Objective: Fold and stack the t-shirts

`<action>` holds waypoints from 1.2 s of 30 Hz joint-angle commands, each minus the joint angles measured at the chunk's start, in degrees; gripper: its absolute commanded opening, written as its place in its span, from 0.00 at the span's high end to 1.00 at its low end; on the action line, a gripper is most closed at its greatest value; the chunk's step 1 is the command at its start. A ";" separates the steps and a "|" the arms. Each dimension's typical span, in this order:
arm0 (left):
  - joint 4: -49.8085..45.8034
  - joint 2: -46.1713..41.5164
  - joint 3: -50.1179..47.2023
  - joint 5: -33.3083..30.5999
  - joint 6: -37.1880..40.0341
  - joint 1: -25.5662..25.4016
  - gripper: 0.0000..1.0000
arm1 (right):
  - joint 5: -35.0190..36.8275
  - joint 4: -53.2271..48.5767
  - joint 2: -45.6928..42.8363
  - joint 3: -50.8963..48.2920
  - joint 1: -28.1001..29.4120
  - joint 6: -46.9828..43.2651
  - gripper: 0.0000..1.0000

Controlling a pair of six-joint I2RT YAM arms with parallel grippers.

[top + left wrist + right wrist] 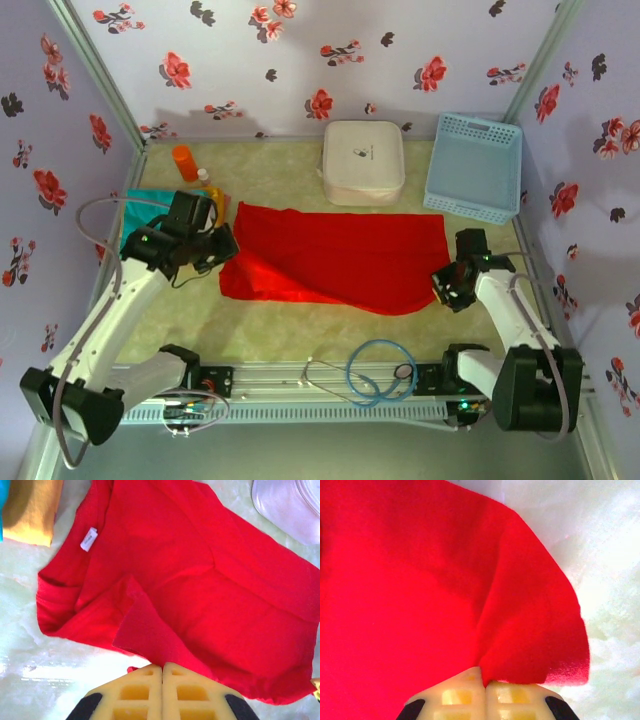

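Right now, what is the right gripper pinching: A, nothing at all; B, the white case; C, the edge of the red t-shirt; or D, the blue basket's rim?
C: in the right wrist view the right gripper is shut, with a fold of the red t-shirt rising from between its tips.

A lab-style robot test booth: flower-printed fabric walls (300, 60) on metal posts (100, 75) enclose the padded surface (300, 335), with a cabled aluminium rail (260, 385) along the surface's near edge.
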 commanded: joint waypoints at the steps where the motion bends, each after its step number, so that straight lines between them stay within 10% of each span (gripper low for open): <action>1: -0.07 2.82 3.28 -1.67 3.59 1.80 1.00 | -0.39 2.84 2.62 2.09 -0.70 -1.67 0.99; 29: 2.56 24.90 18.10 -2.45 11.91 6.71 1.00 | 0.34 7.07 29.01 20.24 -1.03 -9.08 0.89; 36: 3.00 27.95 20.05 -2.37 13.43 6.83 1.00 | -1.15 7.35 27.73 20.60 -0.96 -10.22 0.35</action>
